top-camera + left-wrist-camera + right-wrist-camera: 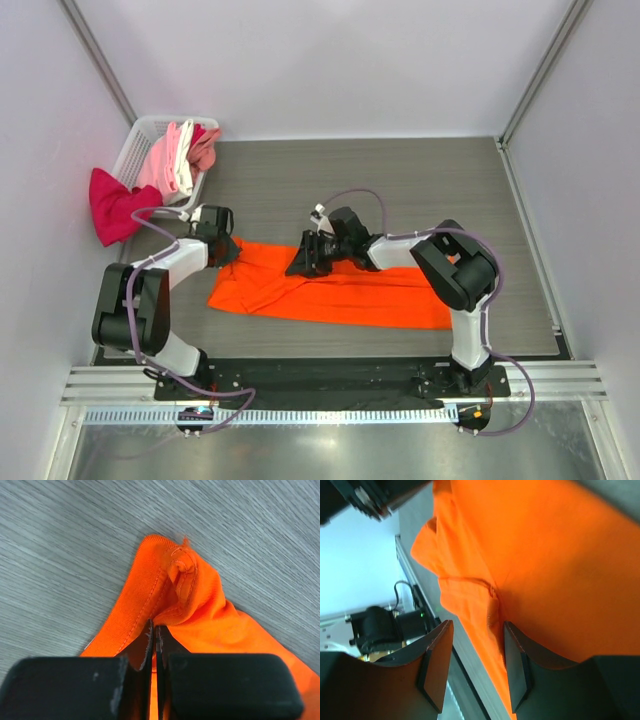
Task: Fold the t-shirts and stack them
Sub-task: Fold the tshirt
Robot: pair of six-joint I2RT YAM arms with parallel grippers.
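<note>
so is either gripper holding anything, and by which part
Left gripper pinches the orange shirt by a hemmed corner; right gripper is open, holding nothing.

No text, label, brand, number or sign can be read anywhere in the three views.

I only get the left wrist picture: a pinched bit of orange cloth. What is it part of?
Observer: An orange shirt, lying as a long strip across the table. The left hand pinches its far left corner.
Operator: Is the other hand helping?
Observer: The right hand is open, low over the shirt's middle.
Operator: Any more shirts?
Observer: Yes, pink and white ones sit in a basket at the far left corner, and a red one lies just outside it.
</note>
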